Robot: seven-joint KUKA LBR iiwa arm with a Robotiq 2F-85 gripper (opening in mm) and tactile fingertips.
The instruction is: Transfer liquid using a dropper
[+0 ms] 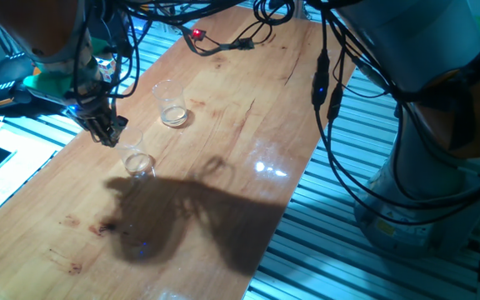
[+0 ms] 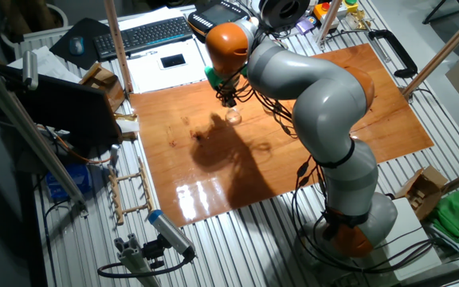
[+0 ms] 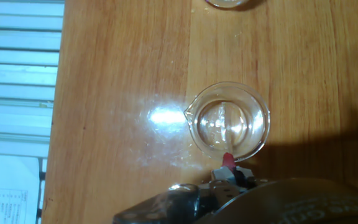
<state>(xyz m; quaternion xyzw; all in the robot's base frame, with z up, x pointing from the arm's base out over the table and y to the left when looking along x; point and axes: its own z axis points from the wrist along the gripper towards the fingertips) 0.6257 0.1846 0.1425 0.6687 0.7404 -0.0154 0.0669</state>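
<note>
Just dropper [image 3: 228, 159] at beaker [image 3: 229, 119] rim.

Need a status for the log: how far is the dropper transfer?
Done: the claw holds the dropper, red end showing in the hand view. In hand: it hovers over the near beaker, by its rim. Left: unclear whether liquid has been drawn or released; the far beaker stands apart.

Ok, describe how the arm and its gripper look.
The arm has rounded light-grey links with orange joint rings. Black cables hang along it, one with a small blue light. The gripper is dark and compact, with black fingers, below a green part at the wrist.
</note>
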